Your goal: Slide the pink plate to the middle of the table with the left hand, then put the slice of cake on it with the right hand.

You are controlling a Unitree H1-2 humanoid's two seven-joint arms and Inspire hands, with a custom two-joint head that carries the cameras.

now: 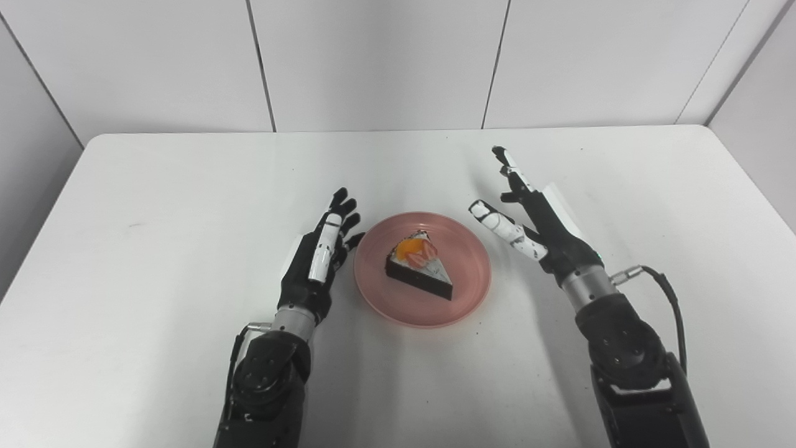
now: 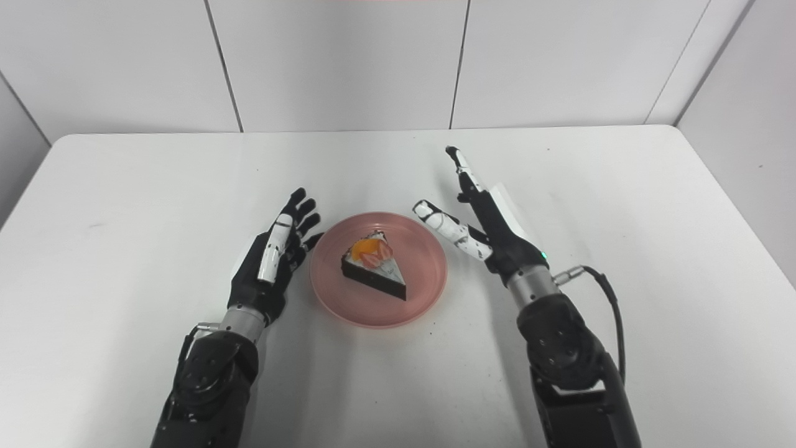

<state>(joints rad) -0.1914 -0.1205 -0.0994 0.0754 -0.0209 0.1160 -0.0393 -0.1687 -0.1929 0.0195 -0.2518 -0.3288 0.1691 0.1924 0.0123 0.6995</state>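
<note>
The pink plate (image 1: 460,286) sits near the middle of the white table (image 1: 186,186). A dark slice of cake (image 1: 420,266) with white icing and orange and red fruit on top lies on the plate. My left hand (image 1: 320,252) is open, fingers stretched, just left of the plate's rim, close to it. My right hand (image 1: 528,214) is open and empty, fingers spread, just right of the plate and apart from it. The same scene shows in the right eye view, with the plate (image 2: 423,280) and the cake (image 2: 374,266).
The table's far edge meets a white panelled wall (image 1: 385,62). The table's left and right edges are in view. A cable (image 1: 668,295) loops off my right wrist.
</note>
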